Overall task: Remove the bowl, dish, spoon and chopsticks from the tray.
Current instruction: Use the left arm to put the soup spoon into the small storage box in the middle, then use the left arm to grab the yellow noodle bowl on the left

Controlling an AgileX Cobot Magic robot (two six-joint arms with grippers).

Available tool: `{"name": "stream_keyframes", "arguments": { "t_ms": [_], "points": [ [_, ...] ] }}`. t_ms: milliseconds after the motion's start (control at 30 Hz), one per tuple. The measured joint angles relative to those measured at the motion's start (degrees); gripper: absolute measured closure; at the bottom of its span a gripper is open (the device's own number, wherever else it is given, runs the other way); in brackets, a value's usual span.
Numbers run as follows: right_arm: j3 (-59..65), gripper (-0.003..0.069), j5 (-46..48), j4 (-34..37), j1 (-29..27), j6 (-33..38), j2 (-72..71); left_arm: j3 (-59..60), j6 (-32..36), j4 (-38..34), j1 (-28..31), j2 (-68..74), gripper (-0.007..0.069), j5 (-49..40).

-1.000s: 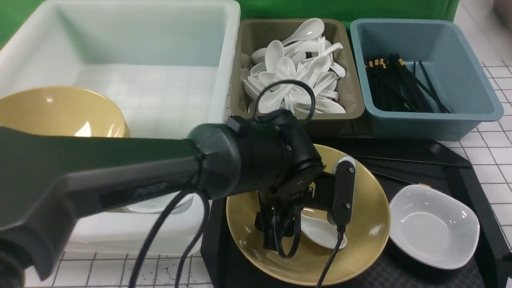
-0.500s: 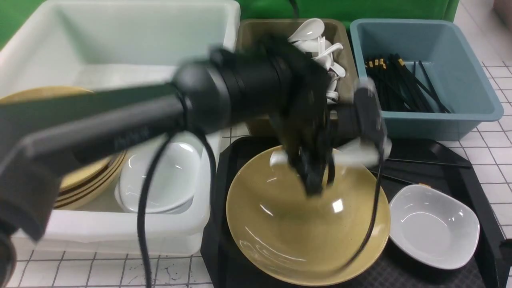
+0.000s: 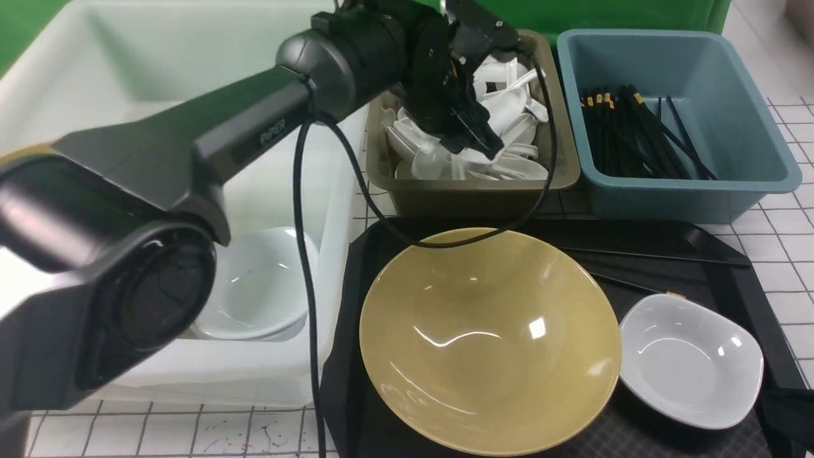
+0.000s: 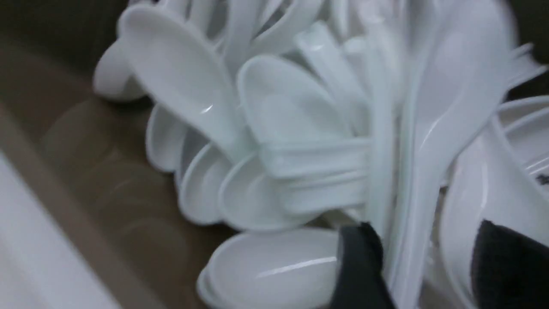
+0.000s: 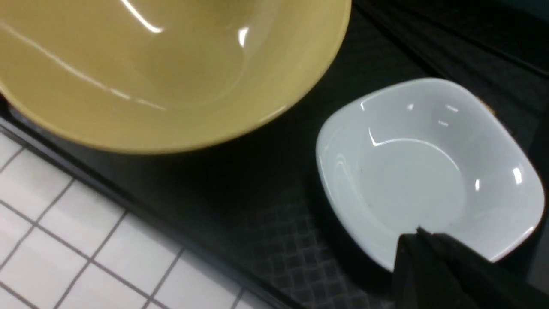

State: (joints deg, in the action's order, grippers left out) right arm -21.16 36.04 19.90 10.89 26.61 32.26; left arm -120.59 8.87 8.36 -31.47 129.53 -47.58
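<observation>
Over at the left stands the big white tub (image 3: 146, 375), the left arm slanting across it and its cable looping over the yellow bowl's (image 3: 489, 343) far rim; that bowl sits on the black tray (image 3: 636, 429), near the tray's left edge. The blue tub (image 3: 693, 200) and brown spoon tub (image 3: 483, 200) line the far side, the left gripper (image 4: 424, 262) in among the spoons with fingers apart; the white dish (image 3: 693, 362) sits just beside the bowl, thin black chopsticks (image 3: 655, 256) beyond, the right gripper (image 5: 424, 253) closed near the dish, bare tray between bowl and near edge.
</observation>
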Motion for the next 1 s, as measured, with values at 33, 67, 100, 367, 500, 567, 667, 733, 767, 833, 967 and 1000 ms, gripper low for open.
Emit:
{"name": "stream_keyframes", "arguments": {
  "t_ms": [33, 67, 100, 367, 500, 567, 667, 733, 767, 833, 967, 1000],
  "points": [
    [0.00, 0.0622, -0.01, 0.05, 0.00, 0.00, 0.00, 0.00, -0.48, 0.34, 0.00, 0.00, 0.0290, -0.58],
    [0.06, 0.0622, -0.71, 0.06, 0.00, 0.00, 0.00, -2.41, -3.50, 1.74, -0.05, -0.60, 0.0214, -5.29],
    [0.13, 0.0622, -0.95, 0.17, 0.00, 0.00, 0.00, -4.15, -5.35, 2.00, -0.11, -1.66, 0.0151, -11.19],
    [0.19, 0.0622, -1.45, 0.27, 1.44, 0.20, 0.00, 5.05, -3.08, -5.87, -4.71, -14.05, 0.0041, -23.21],
    [0.24, 0.0622, -1.56, 0.27, 1.44, 0.20, 0.00, 12.65, -2.67, -6.94, -5.61, -16.45, 0.0042, -23.56],
    [0.21, 0.0622, -1.56, 0.27, 1.44, 0.25, 0.00, 15.21, -2.64, -6.94, -5.61, -16.33, 0.0042, -23.56],
    [0.26, 0.0622, -1.62, 0.27, 1.44, 0.25, 0.00, 19.10, -2.58, -6.81, -5.61, -13.89, 0.0043, -23.56],
    [0.26, 0.0622, -1.79, 0.27, 1.44, 0.25, 0.00, 19.42, -0.98, -7.37, -5.70, -11.83, 0.0057, -22.62],
    [0.26, 0.0622, -1.87, 0.27, 1.44, 0.25, 0.00, 19.55, 0.63, -7.46, -5.81, -10.38, 0.0084, -22.63],
    [0.26, 0.0622, -1.91, 0.27, 1.44, 0.25, 0.00, 19.77, 3.64, -8.02, -5.81, -8.44, 0.0164, -22.55],
    [0.26, 0.0622, -1.91, 0.27, 1.44, 0.25, 0.00, 19.67, 7.81, -11.76, -5.60, -7.25, 0.0405, -22.06],
    [0.26, 0.0622, -1.91, 0.27, 1.44, 0.25, 0.00, 19.43, 8.09, -13.07, -5.60, -7.92, 0.0447, -22.20]
  ]
}}
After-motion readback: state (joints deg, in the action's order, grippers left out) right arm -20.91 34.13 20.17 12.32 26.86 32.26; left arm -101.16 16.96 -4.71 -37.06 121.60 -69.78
